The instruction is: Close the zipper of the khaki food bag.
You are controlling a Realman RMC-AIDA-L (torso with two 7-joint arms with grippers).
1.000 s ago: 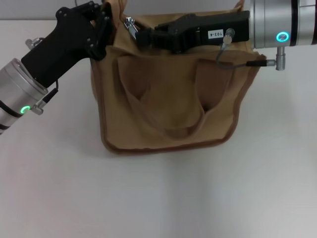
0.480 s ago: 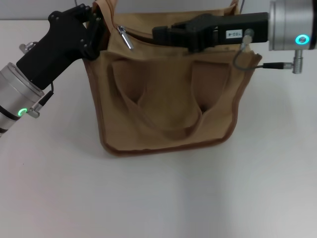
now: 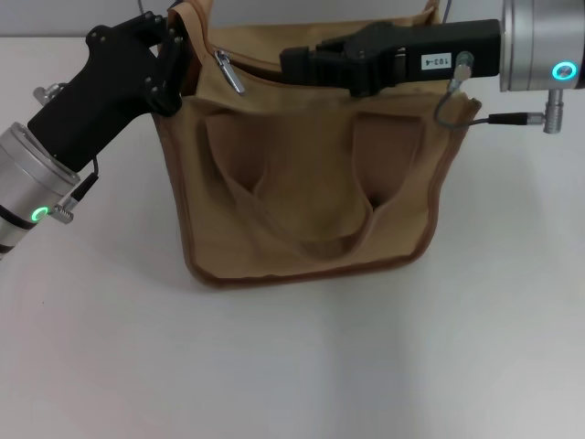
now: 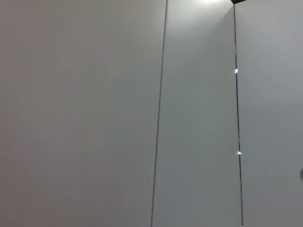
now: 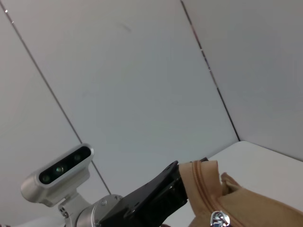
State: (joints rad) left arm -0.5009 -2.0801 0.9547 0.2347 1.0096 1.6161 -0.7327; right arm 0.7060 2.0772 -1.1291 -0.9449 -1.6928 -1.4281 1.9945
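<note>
Both grippers at the bag's top edge; zipper pull free, near the left gripper.

Left gripper (image 3: 169, 55) clamps the top corner of the bag (image 3: 311, 183), fingers shut on the fabric; fingertips mostly buried in the fold. Right gripper (image 3: 288, 62) lies along the top edge, tips pointing at the left gripper; its fingers are nearly shut, cannot tell whether they hold anything. Zipper (image 3: 274, 71) partly hidden under the right gripper. Silver pull (image 3: 227, 71) hangs between the two grippers, just beside the left one, apart from the right tips. Left wrist view: only wall panels. Versus 0.5 s ago: little change. Versus 1.0 s ago: right gripper has drawn back from the pull.
</note>
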